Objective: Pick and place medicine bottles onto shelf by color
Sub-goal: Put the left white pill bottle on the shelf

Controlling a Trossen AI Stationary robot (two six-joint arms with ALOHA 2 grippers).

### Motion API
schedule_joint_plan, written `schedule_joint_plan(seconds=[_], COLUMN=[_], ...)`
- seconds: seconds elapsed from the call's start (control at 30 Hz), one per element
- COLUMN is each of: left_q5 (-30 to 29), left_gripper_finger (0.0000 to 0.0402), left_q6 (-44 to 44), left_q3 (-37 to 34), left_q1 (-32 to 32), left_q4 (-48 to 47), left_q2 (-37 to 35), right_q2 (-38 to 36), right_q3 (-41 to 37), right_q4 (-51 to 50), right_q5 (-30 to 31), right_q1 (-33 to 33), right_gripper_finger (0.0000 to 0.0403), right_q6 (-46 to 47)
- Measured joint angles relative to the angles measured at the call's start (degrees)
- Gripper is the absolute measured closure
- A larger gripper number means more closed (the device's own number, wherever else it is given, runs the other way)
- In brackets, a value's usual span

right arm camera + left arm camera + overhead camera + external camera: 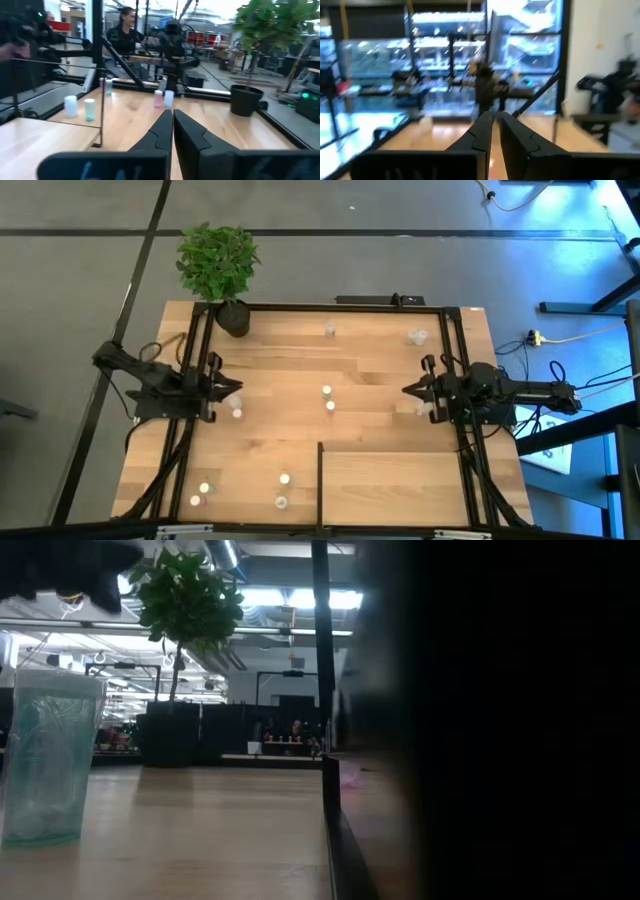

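Observation:
Small bottles stand scattered on the planked table: two mid-table (pixel 327 398), one by my left gripper (pixel 237 412), several near the front left (pixel 205 489), and three at the back (pixel 330 331) (pixel 416 336). The right wrist view shows a pinkish bottle (pixel 158 98) beside a white one (pixel 168 98), and several more (pixel 71 106) (pixel 89 109). The pale shelf (pixel 400 490), with its black edge strip (pixel 320 480), lies at the front right. My left gripper (pixel 228 388) (pixel 495 116) is shut and empty at the table's left. My right gripper (pixel 408 390) (pixel 172 113) is shut and empty at the right.
A potted plant (pixel 220 265) stands at the table's back left corner. A black frame (pixel 330 307) runs around the table. A translucent bottle (pixel 45 760) stands close to the low camera, whose right half is dark. A person (pixel 122 30) is beyond the table.

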Motion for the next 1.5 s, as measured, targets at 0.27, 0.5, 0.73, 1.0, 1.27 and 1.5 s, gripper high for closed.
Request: schedule_joint_plan(seconds=[0.27,0.5,0.73,1.0,1.27,1.5], left_q5=[4.0,2.9,-2.7,-2.8,-0.4,0.6], left_gripper_finger=[0.0372,0.0372,0.0372,0.0372,0.0372,0.0372], left_q6=[3.3,0.5,-0.7,-15.7,-34.7,-45.1], left_q3=[16.1,27.2,37.0,49.2,53.3,53.3], left_q1=[0.0,0.0,0.0,0.0,0.0,0.0], left_q4=[-16.7,-29.9,-35.7,-52.5,-61.5,-61.6], left_q2=[5.7,18.2,32.3,46.3,56.4,59.0], right_q2=[0.0,0.0,0.0,0.0,1.2,11.7], right_q3=[0.0,0.0,0.0,0.2,9.0,18.3], right_q4=[0.0,0.1,1.0,2.4,-8.0,-18.8], right_q5=[1.8,1.9,1.9,3.5,9.5,10.0], right_q1=[0.0,0.0,0.0,0.0,0.0,0.0], right_gripper_finger=[0.0385,0.0385,0.0385,0.0385,0.0385,0.0385], right_q6=[0.0,1.0,1.9,3.2,4.8,10.6])
